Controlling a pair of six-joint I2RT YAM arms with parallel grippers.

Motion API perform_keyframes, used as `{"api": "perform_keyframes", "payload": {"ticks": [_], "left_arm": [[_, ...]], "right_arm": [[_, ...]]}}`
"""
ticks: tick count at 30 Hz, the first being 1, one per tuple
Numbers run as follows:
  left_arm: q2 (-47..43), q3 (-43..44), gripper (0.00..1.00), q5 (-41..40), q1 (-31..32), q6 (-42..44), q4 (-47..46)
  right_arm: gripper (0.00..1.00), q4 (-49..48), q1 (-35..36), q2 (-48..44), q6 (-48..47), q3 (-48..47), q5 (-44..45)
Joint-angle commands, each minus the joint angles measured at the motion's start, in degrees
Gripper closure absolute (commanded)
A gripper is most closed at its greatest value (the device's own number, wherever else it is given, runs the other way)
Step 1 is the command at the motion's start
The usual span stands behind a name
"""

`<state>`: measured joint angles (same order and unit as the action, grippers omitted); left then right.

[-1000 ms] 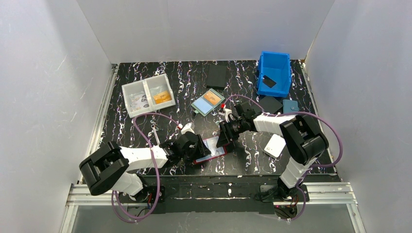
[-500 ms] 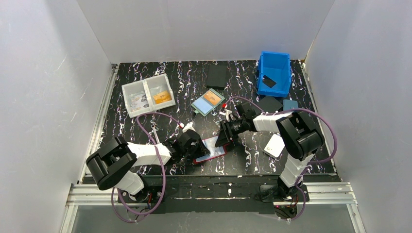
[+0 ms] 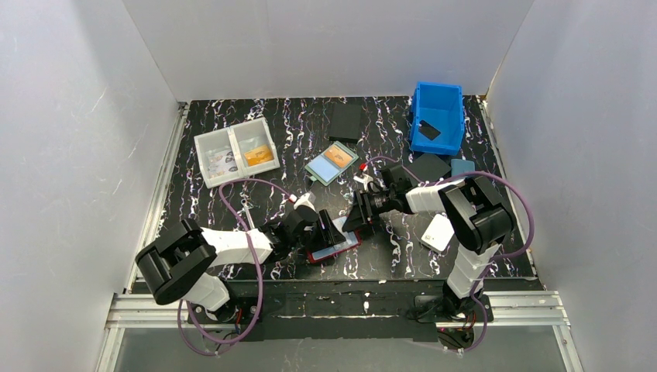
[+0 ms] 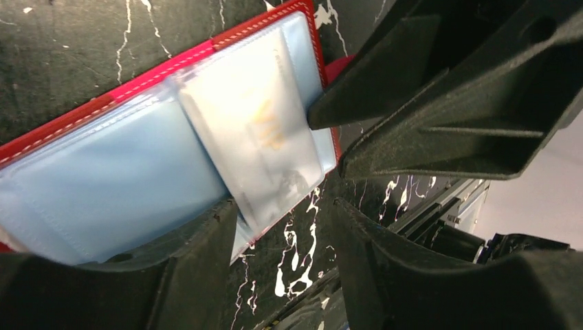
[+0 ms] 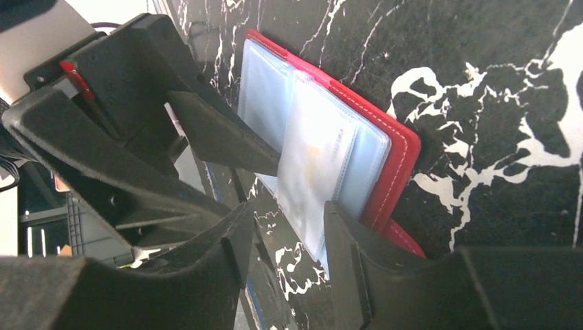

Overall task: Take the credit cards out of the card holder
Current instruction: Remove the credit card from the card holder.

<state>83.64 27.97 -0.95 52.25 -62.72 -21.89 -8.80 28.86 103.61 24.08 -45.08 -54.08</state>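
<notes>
red leather-like card holder (image 3: 335, 246) lies spread open, flat on the black marbled table (image 3: 294, 124), close to the near edge and about midway between the two arm bases. its light-blue inside faces up, and its snap tab (image 5: 403, 240) pokes out from under one end. the lining shows as pale blue rectangles through the clear pockets; a frosted leaf (image 4: 254, 130) lies across them, and i cannot tell card from sleeve there.

left gripper (image 4: 285, 213) reaches in from the left, low over the holder, with its jaws apart and nothing pinched; a corner of the frosted leaf lies in the gap. right gripper (image 5: 289, 213) comes in from the right, facing the left one across the holder. its jaws also stand apart, with the end of the leaf dipping between them and not clamped. in each wrist view a fingertip of the opposite gripper rests at the leaf's edge.

farther out, a teal-framed case with an orange card (image 3: 331, 163) lies beyond the holder. a clear divided box (image 3: 235, 151) sits at far left, a black flat pad (image 3: 345, 122) at the far middle, and a blue bin (image 3: 437, 116) at far right. a small blue wallet (image 3: 463, 168) lies near the bin, and a white card (image 3: 438, 232) lies right of the holder.
</notes>
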Motion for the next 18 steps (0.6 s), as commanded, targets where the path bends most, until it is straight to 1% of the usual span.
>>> {"api": "perform_keyframes", "payload": {"ticks": [1,4,8,9,13,18], "left_arm": [[1.62,-2.80,0.44,-1.47,0.02,2.56,7.37],[1.82,-3.08,0.38,0.10,-0.11,2.71,6.57],[3.71,-3.26,0.32,0.95,-0.08,2.55,6.06],[4.14,-3.34,0.30,2.36,-0.05,2.67,5.73],[6.14,-3.28,0.28,3.87,-0.11,3.79,5.11],[7.89,-2.62,0.28,3.82,-0.13,4.53,5.10]], "right_arm": [[0.50,-3.96,1.81,0.36,4.24,0.57,-7.96],[0.50,-4.25,1.81,0.51,4.68,0.61,-8.26],[0.50,-4.30,1.81,1.32,5.24,0.40,-8.68],[0.51,-4.23,1.86,1.55,5.46,0.16,-8.89],[0.51,-3.81,2.75,1.32,5.72,-0.66,-9.42],[0.51,-4.00,4.73,-0.93,6.19,-1.14,-9.84]]}}
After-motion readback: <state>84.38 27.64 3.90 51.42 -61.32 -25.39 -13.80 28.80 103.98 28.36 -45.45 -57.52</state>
